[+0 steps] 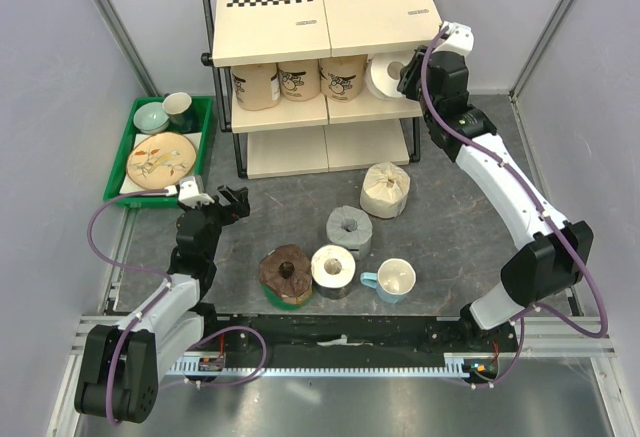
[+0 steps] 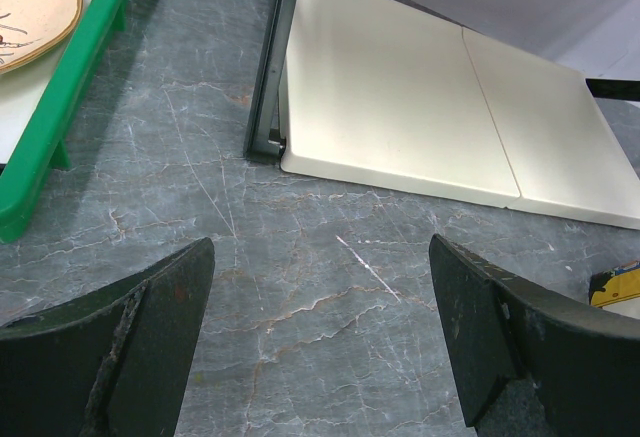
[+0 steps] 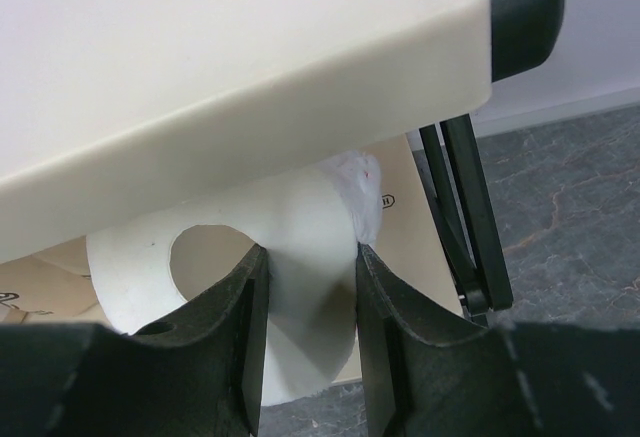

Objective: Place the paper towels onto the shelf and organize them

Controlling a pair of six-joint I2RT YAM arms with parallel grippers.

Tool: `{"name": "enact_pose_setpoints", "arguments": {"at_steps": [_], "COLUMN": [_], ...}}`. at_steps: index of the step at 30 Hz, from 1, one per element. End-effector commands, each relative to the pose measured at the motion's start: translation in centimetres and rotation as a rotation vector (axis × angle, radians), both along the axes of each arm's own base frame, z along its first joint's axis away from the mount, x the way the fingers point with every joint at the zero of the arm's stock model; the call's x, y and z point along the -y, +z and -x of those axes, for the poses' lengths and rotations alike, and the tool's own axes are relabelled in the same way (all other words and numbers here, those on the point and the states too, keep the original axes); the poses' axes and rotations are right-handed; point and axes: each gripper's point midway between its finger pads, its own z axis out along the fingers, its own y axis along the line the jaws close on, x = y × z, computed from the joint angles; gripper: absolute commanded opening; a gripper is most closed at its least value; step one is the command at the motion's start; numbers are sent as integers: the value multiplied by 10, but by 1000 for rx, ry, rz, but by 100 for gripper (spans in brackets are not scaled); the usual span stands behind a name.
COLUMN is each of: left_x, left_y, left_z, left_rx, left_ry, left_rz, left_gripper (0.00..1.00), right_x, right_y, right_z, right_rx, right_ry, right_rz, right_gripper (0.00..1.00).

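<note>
**Shelf**: far centre of table, three tiers. Lowest board largely covered from above, bare in the left wrist view, right end cut off at the picture edge.

**Tan rolls**, three: upright in a row on the middle tier, left and centre. Tops hidden under the top board.

**White roll**: on its side at the right end of the middle tier, core opening facing outward. Upper part hidden by the board above, lower edge behind the fingers.

**Right gripper**: closed on the white roll, wall pinched between the fingers beside the core opening.

**Cream roll**: on the table before the shelf's right half.

**Grey roll**: just beside it, nearer the arms.

**Dark brown roll** and **pale roll**: side by side, touching. Whatever lies beneath each hard to make out.

**Mug**: just right of the pale roll.

**Left gripper**: jaws wide apart, nothing between, low over bare table near the shelf's left front leg. Only finger ends in its own view.

**Green tray**: left of the shelf, dishes inside. Only one rim and part of a plate in the left wrist view.
</note>
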Motion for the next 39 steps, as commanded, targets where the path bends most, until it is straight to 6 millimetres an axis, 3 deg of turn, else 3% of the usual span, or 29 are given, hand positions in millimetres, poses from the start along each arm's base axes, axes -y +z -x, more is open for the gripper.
{"name": "enact_pose_setpoints", "arguments": {"at_steps": [1,25,33,39], "left_x": [-1,-1,-1,-1], "left_y": [17,17,17,17], "left_z": [-4,-4,-5,-5], "left_rx": [55,55,53,53], "left_ry": [16,16,16,16], "left_rz": [30,30,28,30], "left_gripper": [95,95,95,95], "right_x": [3,4,3,4], "right_y": [49,34,37,39], "right_z": [9,11,10,10], "right_rx": [129,97,101,107], "right_ry": [2,7,7,6], "right_rz": [-72,-61,-55,-52], "right_gripper": [38,44,64,67]}}
